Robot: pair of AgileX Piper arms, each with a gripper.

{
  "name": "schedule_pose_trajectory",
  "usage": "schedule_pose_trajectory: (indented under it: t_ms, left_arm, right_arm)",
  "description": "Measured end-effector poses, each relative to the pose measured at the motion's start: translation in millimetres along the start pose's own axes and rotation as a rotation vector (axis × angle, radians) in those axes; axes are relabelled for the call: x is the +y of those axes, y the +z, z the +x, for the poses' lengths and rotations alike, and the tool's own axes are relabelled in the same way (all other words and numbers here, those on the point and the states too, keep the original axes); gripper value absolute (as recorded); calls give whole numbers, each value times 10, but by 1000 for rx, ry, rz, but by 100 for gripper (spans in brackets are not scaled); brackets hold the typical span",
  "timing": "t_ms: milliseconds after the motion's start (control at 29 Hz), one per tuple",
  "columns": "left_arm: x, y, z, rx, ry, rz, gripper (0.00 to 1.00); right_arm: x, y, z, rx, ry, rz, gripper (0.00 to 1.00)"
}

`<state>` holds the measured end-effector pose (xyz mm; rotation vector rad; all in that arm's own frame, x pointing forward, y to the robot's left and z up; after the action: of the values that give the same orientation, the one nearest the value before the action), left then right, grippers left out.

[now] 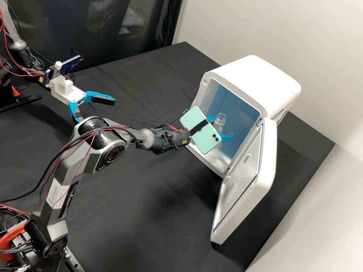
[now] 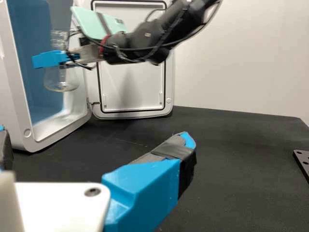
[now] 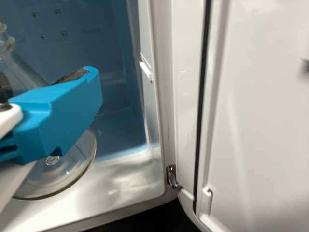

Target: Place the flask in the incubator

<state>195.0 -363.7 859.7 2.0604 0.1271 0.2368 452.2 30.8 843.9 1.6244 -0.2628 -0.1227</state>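
Incubator door [image 1: 261, 177]: white with a white inner panel, swung fully open and hanging down at the lower right of the high view, hinged on the right edge of the opening.
Incubator [image 1: 261, 81]: white box at the right of the high view, upright, its mouth facing left. The inner walls are pale blue, and it stands on the black bench [image 1: 151, 211].
Flask [image 1: 220, 119]: clear glass, conical, with a wide base. It is inside the chamber, just past the opening, and upright. From the left wrist view the flask [image 2: 60, 79] hangs clear of the chamber floor.
Contents of the flask: it looks empty. The right wrist view shows its round glass base [image 3: 63, 166] above the chamber's pale floor.
Right gripper [image 1: 220, 126]: inside the incubator mouth, its blue fingers [image 3: 58, 116] clenched on the flask's neck.
Mint phone [image 1: 200, 129]: strapped to the right arm's wrist, right at the opening, and it covers part of the chamber from the high view.
Right arm [image 1: 98, 147]: runs from the lower left of the frame across the bench to the incubator, with red cables along it.
Left gripper [image 1: 92, 110]: farther back at the upper left, above the bench and well apart from the incubator. Its blue fingers [image 2: 154, 183] are spread and hold nothing.
Behind: a dark curtain [image 1: 94, 22] at the top left and a pale wall [image 1: 302, 34] at the top right.
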Motion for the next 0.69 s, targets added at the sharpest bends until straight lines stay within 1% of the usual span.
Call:
schedule_pose_trajectory:
  t_ms: [34,172,207,241,276,379,448,483,552,621,655,690]
  left_arm:
    - [-1,3,1,-1,0,0,100]
    - [-11,28,7,-14,-5,0,100]
    - [-11,28,7,-14,-5,0,100]
    - [-11,28,7,-14,-5,0,100]
    - [-11,28,7,-14,-5,0,100]
    - [-11,28,7,-14,-5,0,100]
    - [-8,27,10,-14,-4,1,100]
    - [-8,27,10,-14,-4,1,100]
    - [-7,32,13,-17,-4,1,100]
    - [7,33,28,-19,2,4,100]
    - [8,38,31,-22,2,4,100]
    - [7,44,32,-25,1,4,100]
  right_arm:
    - [-8,-34,76,-10,1,-2,0]
    - [-48,-72,240,-52,-10,-3,0]
    - [-72,-74,276,-61,-17,-11,0]
    - [-63,-88,306,-64,-11,-9,0]
    - [-78,-108,369,-71,-15,-29,0]
    - [-113,-138,447,-80,-24,-62,0]
    - [-128,-168,521,-89,-22,-66,0]
    - [-141,-161,554,-96,-22,-71,0]
    - [-174,-174,609,-105,-32,-84,0]
    - [-194,-185,663,-116,-37,-84,0]
    - [-203,-177,685,-126,-39,-77,0]
    - [-246,-178,724,-135,-47,-82,0]
